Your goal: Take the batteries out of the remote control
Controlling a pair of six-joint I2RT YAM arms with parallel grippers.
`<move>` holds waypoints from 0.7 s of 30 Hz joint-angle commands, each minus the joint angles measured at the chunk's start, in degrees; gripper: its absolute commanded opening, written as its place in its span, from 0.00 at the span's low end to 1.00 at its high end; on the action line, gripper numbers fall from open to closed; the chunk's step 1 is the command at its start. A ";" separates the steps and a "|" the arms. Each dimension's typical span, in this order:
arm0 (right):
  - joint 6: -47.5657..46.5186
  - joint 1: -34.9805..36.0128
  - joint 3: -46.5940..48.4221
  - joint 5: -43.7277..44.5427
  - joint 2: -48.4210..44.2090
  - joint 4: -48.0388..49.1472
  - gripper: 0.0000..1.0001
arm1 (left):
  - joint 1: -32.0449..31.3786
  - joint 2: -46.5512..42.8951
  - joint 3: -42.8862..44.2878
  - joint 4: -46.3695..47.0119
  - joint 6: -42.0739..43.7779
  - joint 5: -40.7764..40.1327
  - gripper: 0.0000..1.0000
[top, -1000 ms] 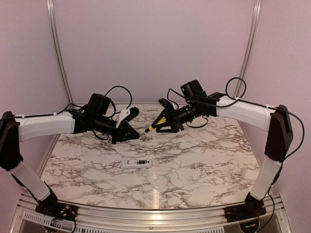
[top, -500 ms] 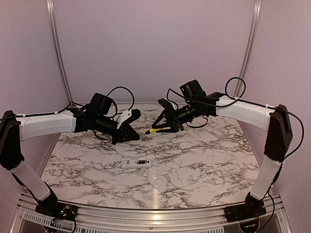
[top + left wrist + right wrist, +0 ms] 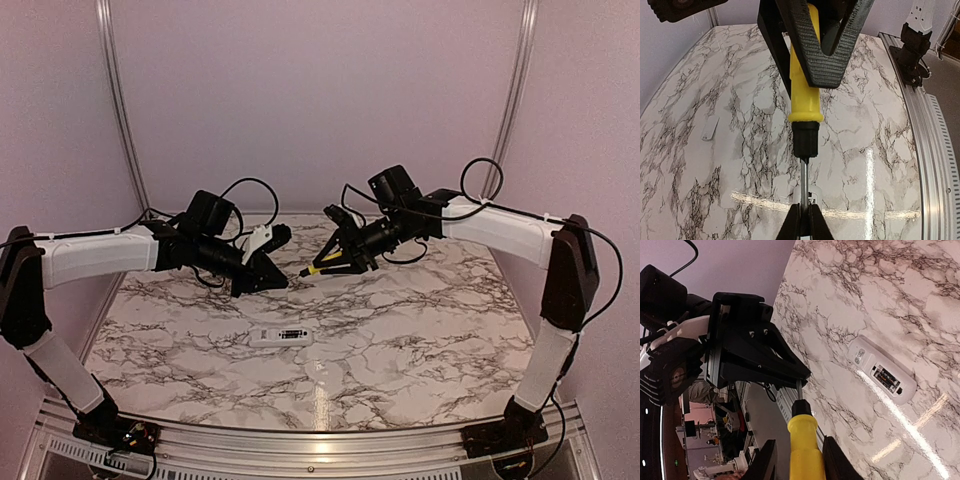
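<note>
Remote control (image 3: 283, 335) flat on marble table (image 3: 430, 330), near centre, compartment face up and uncovered; batteries (image 3: 886, 379) seated inside. Farther back, above table: left gripper (image 3: 804, 224), fingers pinched on metal shaft tip of screwdriver (image 3: 803, 95). Right gripper (image 3: 338, 260), to its right, fingers part open around yellow handle. Both grippers well apart from remote control.

I work over a glossy white marble-patterned table (image 3: 430, 330) veined in dark grey. Plain pale lilac walls (image 3: 320, 100) close it in on the far side, the left and the right. A slim aluminium post (image 3: 118, 110) stands in the far left corner and another (image 3: 517, 100) in the far right. A ribbed aluminium rail (image 3: 320, 445) runs along the near edge. A bright streak of glare (image 3: 320, 400) lies on the tabletop, just beyond that rail.
</note>
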 commanded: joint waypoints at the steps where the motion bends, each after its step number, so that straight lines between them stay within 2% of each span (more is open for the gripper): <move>1: -1.79 -0.47 2.93 -0.53 1.24 -1.85 0.29 | -0.23 1.06 2.06 -1.63 0.75 -0.25 0.00; 21: -3.48 -0.49 4.04 -0.14 1.44 -3.91 0.30 | -0.32 1.54 3.05 -5.31 2.98 -1.56 0.00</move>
